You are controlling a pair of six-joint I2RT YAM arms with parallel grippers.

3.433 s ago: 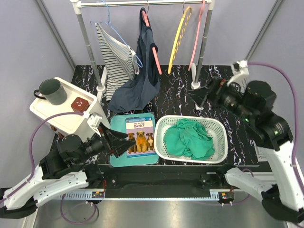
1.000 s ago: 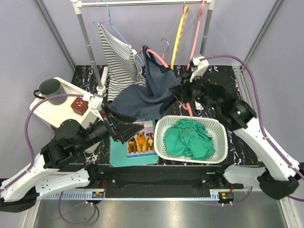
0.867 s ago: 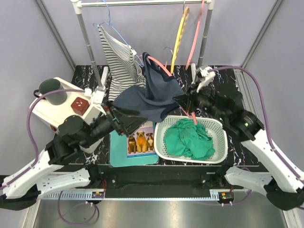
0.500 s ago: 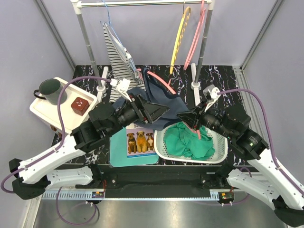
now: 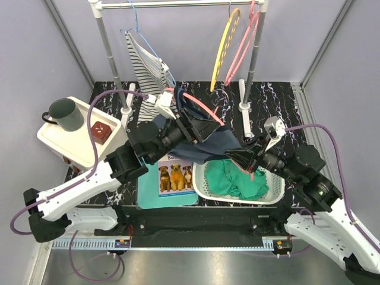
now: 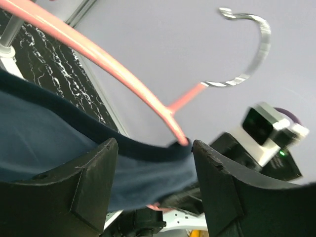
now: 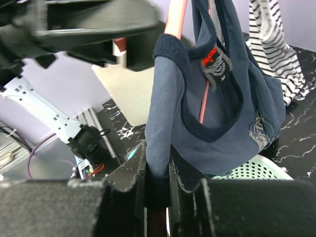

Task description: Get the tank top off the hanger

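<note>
Off the rail (image 5: pixel 178 3) where it hung a few seconds back, the navy tank top (image 5: pixel 221 141) has come down and forward on its pink hanger (image 5: pixel 199 102), and both arms have closed in on it. It is now held in the air between them, above the white basket (image 5: pixel 203 189) of green cloth (image 5: pixel 237 178) and the dog book (image 5: pixel 175 175) on the tabletop (image 5: pixel 279 101). The straps are not yet off the hanger. The right gripper (image 7: pixel 157 173) is pinching one strap where it wraps over the end of the hanger, so cloth and hanger seem clamped together. The left gripper (image 6: pixel 154 148) is partly open and closing, a finger on each side of the same strap just below the pink bar, touching nothing that I can see. If it closes too high it may catch the bar along with the strap, and any pull would then drag the hanger too. A clean pull could also stall, since the right pinch may be locking the cloth to the hanger. The metal hook (image 6: pixel 249 47) is free and well clear of the basket.
</note>
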